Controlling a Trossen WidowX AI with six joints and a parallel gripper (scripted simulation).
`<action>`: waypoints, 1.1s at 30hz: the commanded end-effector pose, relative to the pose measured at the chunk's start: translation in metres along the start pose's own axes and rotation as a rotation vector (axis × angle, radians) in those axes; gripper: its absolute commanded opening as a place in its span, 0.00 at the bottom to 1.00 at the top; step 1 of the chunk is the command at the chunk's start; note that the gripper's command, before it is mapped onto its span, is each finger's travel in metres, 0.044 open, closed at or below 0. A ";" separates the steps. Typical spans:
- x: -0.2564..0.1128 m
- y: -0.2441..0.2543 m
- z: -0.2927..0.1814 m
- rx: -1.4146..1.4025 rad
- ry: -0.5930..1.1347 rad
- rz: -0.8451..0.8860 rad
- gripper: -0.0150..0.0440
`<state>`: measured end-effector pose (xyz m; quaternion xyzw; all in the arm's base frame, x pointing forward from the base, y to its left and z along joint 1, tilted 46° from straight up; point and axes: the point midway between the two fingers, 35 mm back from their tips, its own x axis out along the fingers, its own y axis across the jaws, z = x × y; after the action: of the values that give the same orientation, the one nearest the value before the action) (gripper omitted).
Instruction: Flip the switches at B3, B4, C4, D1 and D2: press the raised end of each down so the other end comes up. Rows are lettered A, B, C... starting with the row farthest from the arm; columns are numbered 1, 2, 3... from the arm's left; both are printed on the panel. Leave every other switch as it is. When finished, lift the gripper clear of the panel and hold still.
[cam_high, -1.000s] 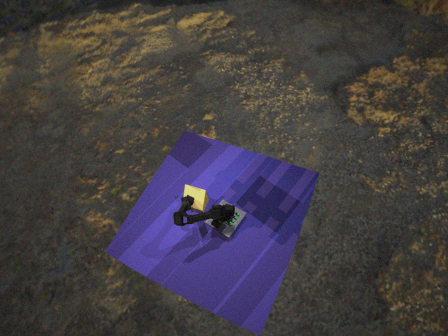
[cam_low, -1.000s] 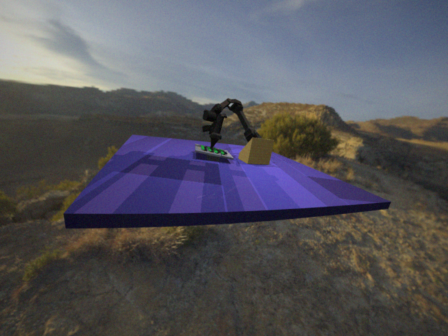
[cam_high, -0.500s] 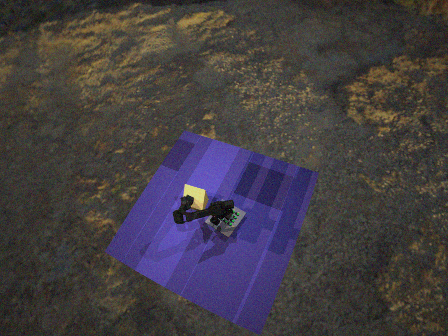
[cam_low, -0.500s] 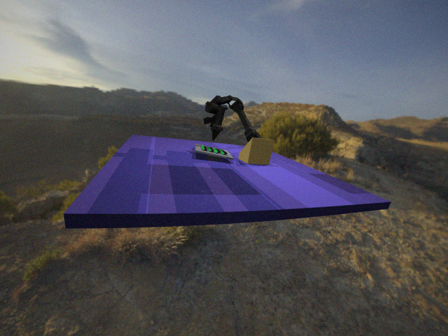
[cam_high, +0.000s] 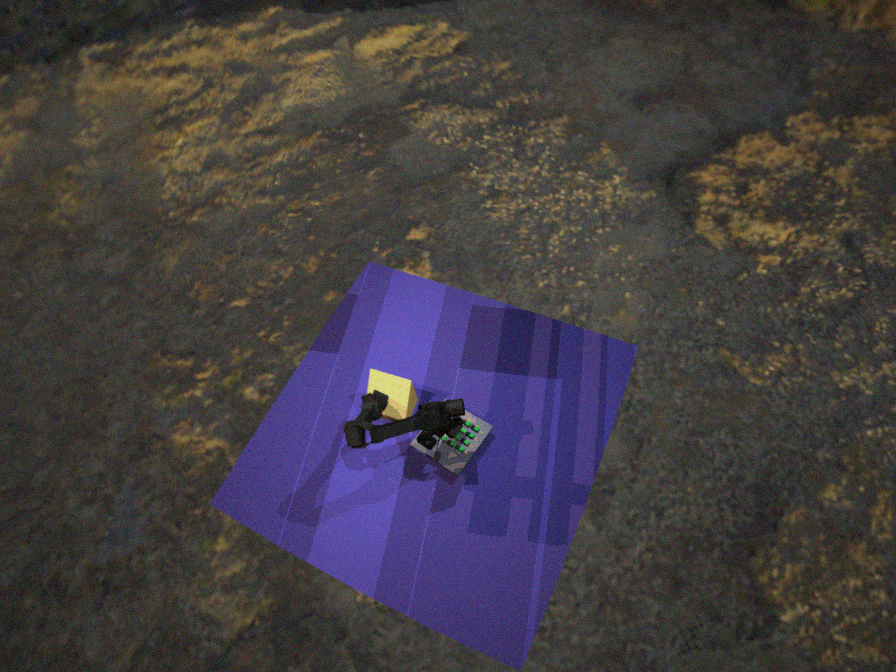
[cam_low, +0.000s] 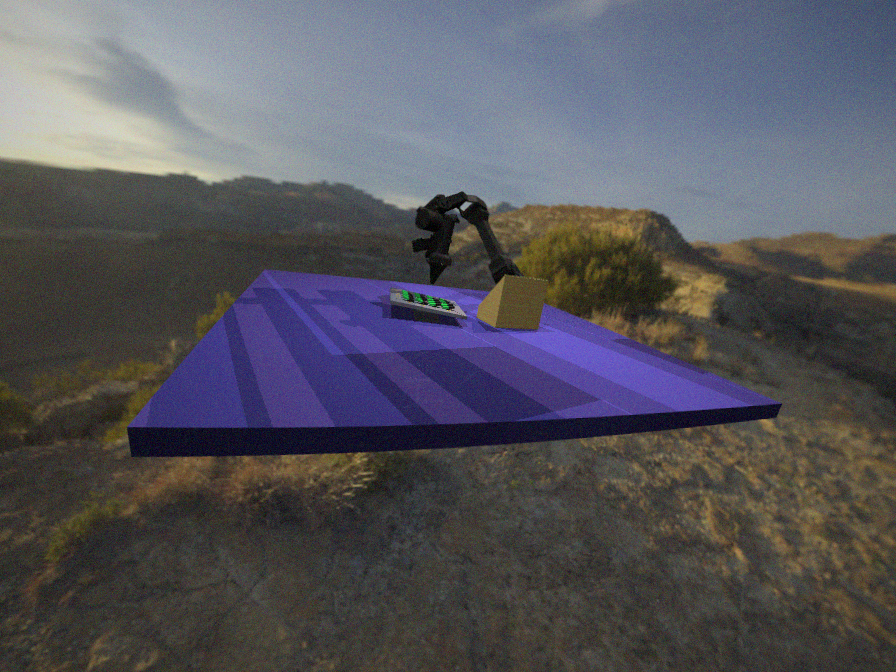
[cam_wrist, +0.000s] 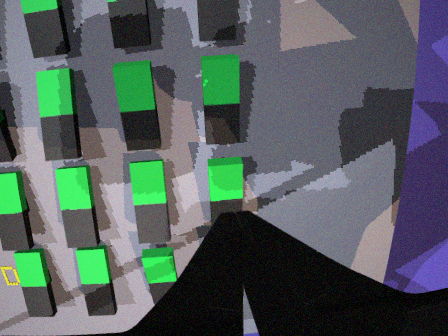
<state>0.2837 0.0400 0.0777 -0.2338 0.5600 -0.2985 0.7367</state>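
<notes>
A yellow wedge-shaped block (cam_high: 391, 392) (cam_low: 512, 303) sits on the surface (cam_high: 347, 528) (cam_low: 405, 390), partly hidden from above by the arm (cam_high: 394, 428) (cam_low: 492, 235); right of it, the switch panel (cam_high: 457, 462) (cam_low: 427, 311) (cam_wrist: 310, 125) lies under the jaws (cam_low: 434, 280), pressed together, their tips hiding part of a switch (cam_wrist: 225, 185)

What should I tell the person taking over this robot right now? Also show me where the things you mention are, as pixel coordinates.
End effector (cam_high: 453, 429) (cam_low: 434, 282) (cam_wrist: 234, 226): shut, holding nothing, apparently raised over the panel.
Job's things: the green-and-black switches (cam_wrist: 221, 80) are on the grey panel (cam_high: 457, 466) (cam_low: 427, 311) (cam_wrist: 300, 110), beside a yellow wedge block (cam_high: 390, 381) (cam_low: 513, 303).
Done: can't confirm any flips; row and column labels aren't readable.
Left: check B3, B4, C4, D1 and D2, press any unflipped, then lift clear and hold still.
</notes>
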 end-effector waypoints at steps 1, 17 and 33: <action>0.013 -0.001 -0.002 -0.004 0.012 -0.005 0.25; 0.035 -0.002 -0.001 -0.004 0.012 -0.006 0.25; 0.037 -0.002 -0.001 -0.004 0.012 -0.006 0.25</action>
<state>0.2888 0.0128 0.0530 -0.2330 0.5651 -0.3015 0.7318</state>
